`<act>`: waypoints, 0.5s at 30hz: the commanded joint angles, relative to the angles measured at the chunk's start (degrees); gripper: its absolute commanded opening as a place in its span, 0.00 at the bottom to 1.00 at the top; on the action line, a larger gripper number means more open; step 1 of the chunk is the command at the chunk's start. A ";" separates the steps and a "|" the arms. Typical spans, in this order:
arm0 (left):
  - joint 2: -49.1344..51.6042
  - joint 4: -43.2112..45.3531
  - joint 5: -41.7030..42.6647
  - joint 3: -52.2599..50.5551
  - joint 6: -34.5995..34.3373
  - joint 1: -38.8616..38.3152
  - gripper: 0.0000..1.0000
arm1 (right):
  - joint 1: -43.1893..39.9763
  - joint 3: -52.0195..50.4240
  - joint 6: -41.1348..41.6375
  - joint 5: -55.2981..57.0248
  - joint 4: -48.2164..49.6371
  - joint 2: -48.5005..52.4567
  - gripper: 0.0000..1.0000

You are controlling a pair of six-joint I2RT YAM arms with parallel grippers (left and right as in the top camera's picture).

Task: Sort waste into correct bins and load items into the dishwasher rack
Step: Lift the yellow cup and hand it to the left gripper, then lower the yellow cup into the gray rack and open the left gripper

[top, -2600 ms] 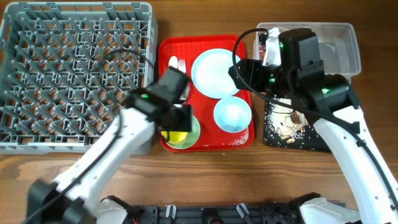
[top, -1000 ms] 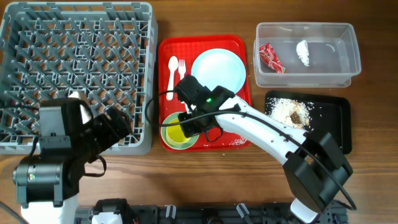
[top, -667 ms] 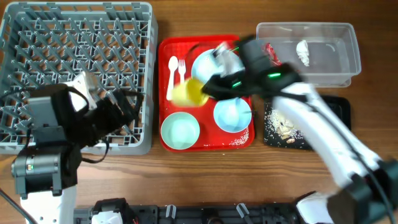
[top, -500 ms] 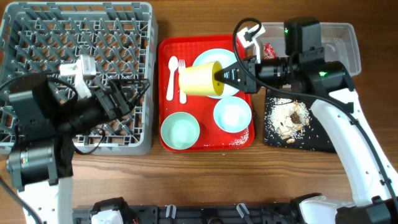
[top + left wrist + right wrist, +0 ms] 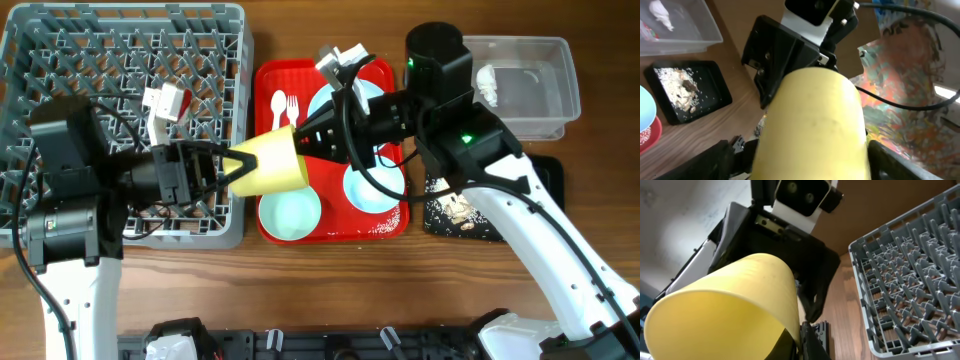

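The cup [image 5: 272,168] between the black left pincer [image 5: 238,168] and black right pincer [image 5: 308,148] is plain yellow. Under the right pincer lies a red tray [image 5: 330,232] with a pale green bowl [image 5: 290,215] and a white fork [image 5: 293,104]. Behind the left pincer is a grey lattice rack [image 5: 100,60]. Beyond the right pincer, whitish-brown scraps [image 5: 455,208] speckle a black tray [image 5: 545,175]. The table [image 5: 350,290] is brown wood grain.

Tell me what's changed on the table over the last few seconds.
The yellow cup left the green bowl on the red tray: the right gripper picked it up and carried it left to the edge of the dishwasher rack, where the left gripper now meets it; whether that one grips is unclear. The fork and spoon, tissue and scraps stayed put.
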 commanded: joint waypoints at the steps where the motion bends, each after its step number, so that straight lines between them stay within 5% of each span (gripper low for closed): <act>1: -0.31 0.15 1.68 0.55 0.61 -0.48 0.84 | 0.35 0.52 1.18 2.78 0.28 0.50 0.05; 11: -0.31 0.17 1.66 0.55 0.50 -1.70 0.71 | 1.66 0.26 1.05 6.51 0.24 1.20 0.04; 12: -0.31 0.17 1.66 0.55 0.50 -1.68 0.70 | 1.95 0.26 1.07 6.47 0.24 1.31 0.08; 15: -0.31 0.22 1.66 0.55 0.74 -1.68 0.66 | 1.99 0.26 1.05 6.23 0.09 1.29 0.40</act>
